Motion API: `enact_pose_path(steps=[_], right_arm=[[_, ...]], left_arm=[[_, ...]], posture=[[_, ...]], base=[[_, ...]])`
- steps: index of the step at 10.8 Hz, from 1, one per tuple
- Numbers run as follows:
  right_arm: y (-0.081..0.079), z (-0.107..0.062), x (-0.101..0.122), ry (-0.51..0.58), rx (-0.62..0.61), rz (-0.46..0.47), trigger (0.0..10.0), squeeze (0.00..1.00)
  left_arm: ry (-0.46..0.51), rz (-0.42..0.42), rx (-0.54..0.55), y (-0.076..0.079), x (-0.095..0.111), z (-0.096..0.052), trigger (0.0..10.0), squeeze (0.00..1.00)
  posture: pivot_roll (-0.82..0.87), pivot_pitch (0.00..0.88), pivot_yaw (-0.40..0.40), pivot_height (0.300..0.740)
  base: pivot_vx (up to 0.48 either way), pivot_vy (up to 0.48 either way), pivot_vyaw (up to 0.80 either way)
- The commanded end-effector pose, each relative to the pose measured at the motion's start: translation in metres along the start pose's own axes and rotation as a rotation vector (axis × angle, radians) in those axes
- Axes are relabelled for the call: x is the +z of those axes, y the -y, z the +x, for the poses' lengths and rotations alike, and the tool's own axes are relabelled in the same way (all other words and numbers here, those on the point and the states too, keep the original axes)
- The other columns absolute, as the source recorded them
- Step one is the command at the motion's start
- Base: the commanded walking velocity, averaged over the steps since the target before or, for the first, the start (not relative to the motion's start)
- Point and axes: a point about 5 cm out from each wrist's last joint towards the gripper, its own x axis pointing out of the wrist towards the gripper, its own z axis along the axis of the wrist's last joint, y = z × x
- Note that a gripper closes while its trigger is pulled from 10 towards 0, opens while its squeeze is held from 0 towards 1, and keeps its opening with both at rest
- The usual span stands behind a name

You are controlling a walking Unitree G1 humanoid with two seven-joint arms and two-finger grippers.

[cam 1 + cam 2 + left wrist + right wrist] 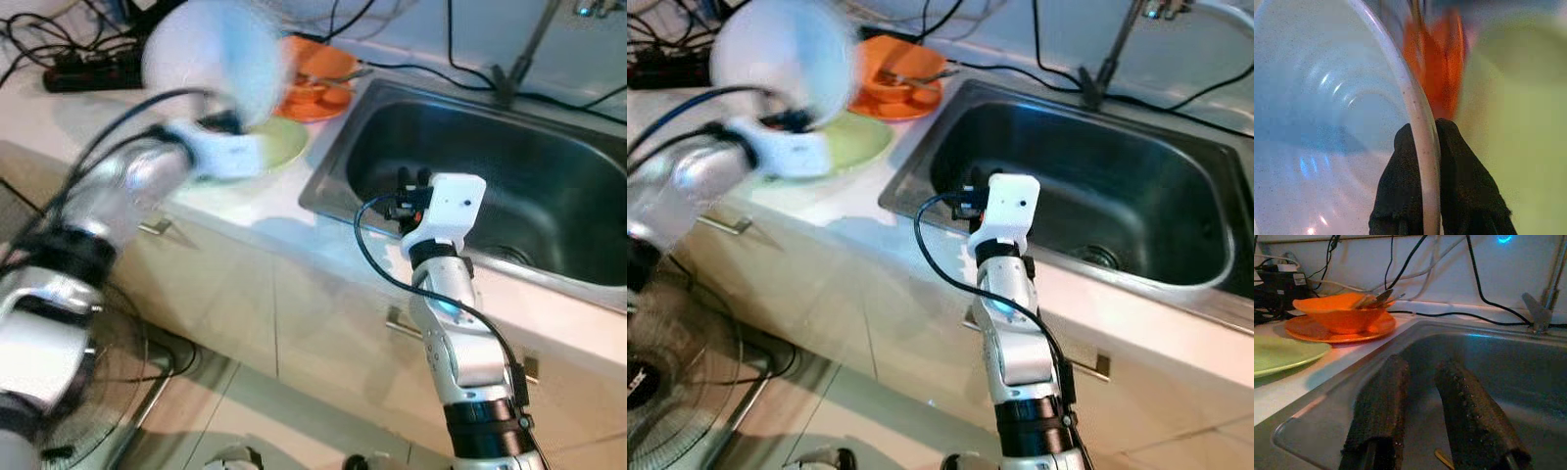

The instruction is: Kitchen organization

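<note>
Head views: bright, even light; left arm point(118, 196) and pale bowl point(216, 59) heavily motion-blurred. Sink point(549, 196) basin darker, with soft sheen. Left wrist view: blurred background. Right wrist view: dim, blue glare on the wall.

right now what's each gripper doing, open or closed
Left gripper: shut on the rim of the white bowl, lifted over the green plate.
Right gripper: open, holding nothing, at the sink edge.

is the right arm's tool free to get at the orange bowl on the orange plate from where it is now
Probably yes: the right tool is open and empty at the steel sink's edge, and the orange bowl sits uncovered on the counter beyond, though it must reach farther.
</note>
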Motion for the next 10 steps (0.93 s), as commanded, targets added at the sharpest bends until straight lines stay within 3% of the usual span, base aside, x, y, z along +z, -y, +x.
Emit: enact_pose_path(steps=[1,2,3,6,10], right_arm=[[0.003,0.004,0.006,0.015,-0.015,-0.004,10.0,0.0],[0.002,0.007,0.013,0.031,-0.015,0.013,10.0,0.44],[0.002,0.012,0.024,0.059,-0.011,0.023,10.0,1.0],[0.001,0.013,0.023,0.052,-0.01,0.034,10.0,1.0],[0.002,0.018,0.035,0.068,-0.001,0.088,10.0,1.0]], left_arm=[[0.055,0.022,0.062,-0.014,0.013,0.002,10.0,0.0],[0.093,0.015,0.055,-0.008,0.024,0.004,10.0,0.0],[0.132,-0.009,0.038,0.003,0.037,0.006,10.0,0.0],[0.138,-0.052,-0.009,0.022,0.044,-0.001,10.0,0.0],[0.153,-0.046,-0.016,0.024,0.056,-0.002,10.0,0.0]], posture=[[-0.02,0.078,-0.033,0.74],[-0.03,0.077,-0.033,0.74],[-0.03,0.076,-0.032,0.74],[-0.03,0.076,-0.032,0.74],[-0.03,0.058,-0.036,0.74]], base=[[0.0,0.0,0.0],[0.0,0.0,0.0],[0.0,0.0,0.0],[0.0,0.0,0.0],[0.0,0.0,0.0]])
